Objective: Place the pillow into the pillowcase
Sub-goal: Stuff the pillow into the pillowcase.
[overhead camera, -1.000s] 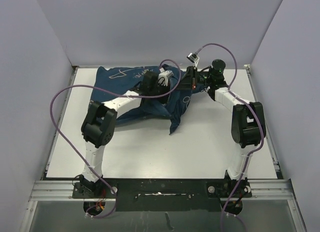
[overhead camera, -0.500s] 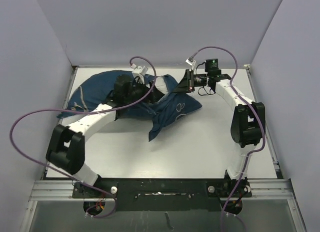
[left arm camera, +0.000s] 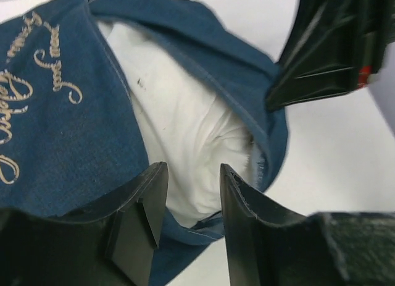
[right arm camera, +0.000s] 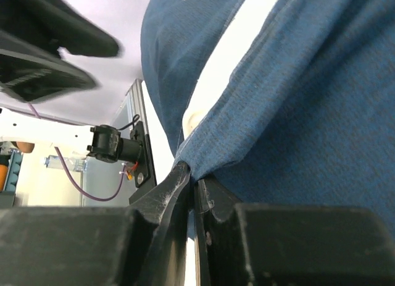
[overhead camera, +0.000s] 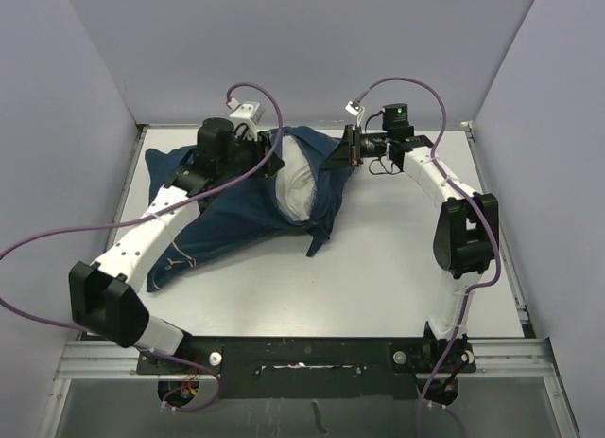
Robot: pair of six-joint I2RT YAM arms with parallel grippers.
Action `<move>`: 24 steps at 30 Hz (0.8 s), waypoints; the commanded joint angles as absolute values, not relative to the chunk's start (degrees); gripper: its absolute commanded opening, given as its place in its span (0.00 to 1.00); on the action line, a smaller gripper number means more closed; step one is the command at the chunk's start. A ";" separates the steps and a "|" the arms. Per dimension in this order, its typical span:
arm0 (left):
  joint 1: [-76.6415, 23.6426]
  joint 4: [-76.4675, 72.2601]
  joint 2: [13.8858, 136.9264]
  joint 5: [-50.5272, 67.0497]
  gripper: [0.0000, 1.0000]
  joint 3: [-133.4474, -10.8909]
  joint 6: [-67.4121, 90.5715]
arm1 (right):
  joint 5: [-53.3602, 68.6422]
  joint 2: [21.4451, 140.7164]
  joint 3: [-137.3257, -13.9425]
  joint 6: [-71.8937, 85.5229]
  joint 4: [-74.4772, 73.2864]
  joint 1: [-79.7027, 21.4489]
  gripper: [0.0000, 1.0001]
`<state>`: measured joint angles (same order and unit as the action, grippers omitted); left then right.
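Observation:
The navy pillowcase [overhead camera: 217, 216] with cream script lies across the table's back left. Its mouth faces right, and the white pillow [overhead camera: 296, 181] shows inside it. My left gripper [overhead camera: 272, 162] hovers at the mouth's left edge. In the left wrist view it [left arm camera: 192, 184] stands open over the pillow [left arm camera: 185, 125], with nothing between its fingers. My right gripper [overhead camera: 342, 155] is shut on the pillowcase's rim at the right side of the mouth. The right wrist view shows the blue hem [right arm camera: 308, 113] pinched at the fingertips [right arm camera: 194, 178], with a strip of pillow [right arm camera: 222, 57] beyond.
The white table [overhead camera: 406, 268] is boxed in by pale walls on the left, back and right. Purple cables [overhead camera: 57, 239] loop off both arms, the left one hanging wide over the table's left side. A metal rail [overhead camera: 302, 348] runs along the near edge.
My left arm has swung left and back, and its gripper has come open. The pillowcase shifted left and spread out, and the pillow's white end now shows in the mouth. My right gripper kept its pinch.

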<state>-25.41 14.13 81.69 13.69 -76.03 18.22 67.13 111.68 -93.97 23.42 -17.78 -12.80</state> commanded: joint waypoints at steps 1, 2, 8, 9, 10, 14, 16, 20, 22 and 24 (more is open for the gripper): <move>-25.44 27.09 89.78 11.44 0.38 -83.14 14.91 | 70.11 111.23 -98.76 25.40 -12.21 -14.99 0.07; -25.64 27.12 91.36 12.30 0.40 -83.62 15.08 | 69.95 111.25 -98.70 25.26 -12.28 -15.14 0.07; -26.28 37.11 101.18 -0.62 0.43 -91.43 13.59 | 68.94 110.48 -96.59 24.16 -13.52 -15.12 0.06; -26.36 38.75 101.92 -2.29 0.43 -92.56 12.93 | 68.66 110.30 -96.48 23.55 -14.18 -15.12 0.06; -26.55 39.67 102.26 -3.56 0.43 -93.25 12.25 | 68.19 110.12 -96.50 22.77 -15.04 -15.13 0.06; -28.03 41.58 101.06 -6.34 0.42 -94.30 9.06 | 66.38 109.97 -96.33 20.58 -17.32 -14.93 0.06; -28.29 42.17 99.48 -5.45 0.42 -94.67 8.36 | 65.83 110.06 -96.44 19.77 -18.20 -14.94 0.06; -28.50 38.68 92.51 0.99 0.49 -92.60 8.65 | 65.14 110.31 -96.93 18.81 -19.50 -14.93 0.06; -28.88 36.29 89.45 0.93 0.55 -90.96 9.33 | 65.21 110.39 -97.15 18.90 -19.60 -15.01 0.06; -29.17 37.10 88.54 -1.15 0.58 -90.51 9.56 | 65.42 110.56 -97.28 19.22 -19.46 -15.14 0.06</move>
<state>-28.60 39.64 97.67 -0.58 -90.52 9.87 65.21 112.25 -95.59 20.05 -20.36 -15.00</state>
